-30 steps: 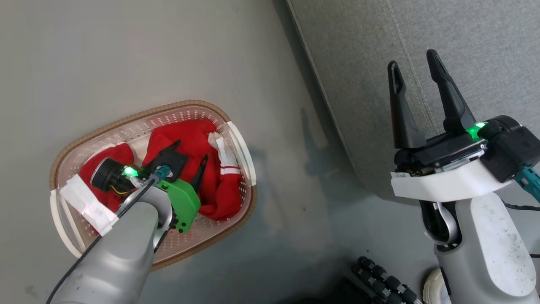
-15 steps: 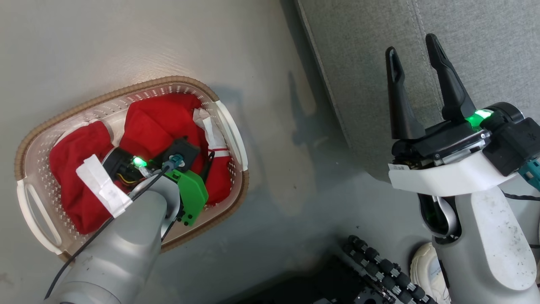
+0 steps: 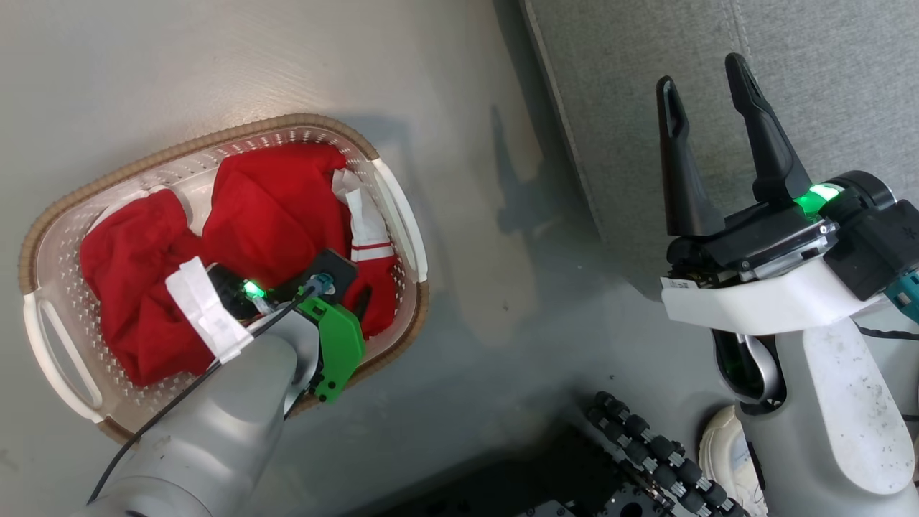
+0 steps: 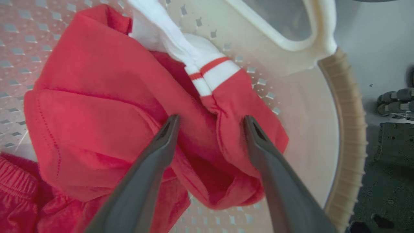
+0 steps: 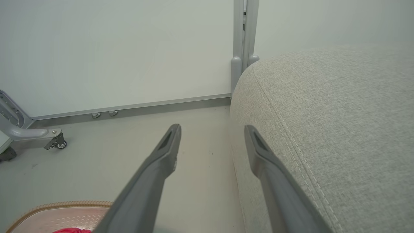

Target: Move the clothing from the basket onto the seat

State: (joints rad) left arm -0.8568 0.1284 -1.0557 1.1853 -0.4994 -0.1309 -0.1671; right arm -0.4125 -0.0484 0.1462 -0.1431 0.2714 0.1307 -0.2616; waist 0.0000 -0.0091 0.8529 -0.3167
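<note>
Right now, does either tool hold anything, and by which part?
Nothing is held yet. The left tool stands open astride a fold of the red clothing in the basket. The right tool is open and empty by the seat.

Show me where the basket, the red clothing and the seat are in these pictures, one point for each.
basket (image 3: pixel 172 169): head view, on its perforated far wall.
clothing (image 3: pixel 273 208): head view, on the middle of the larger red garment.
seat (image 5: pixel 330 110): right wrist view, on the grey top surface.
</note>
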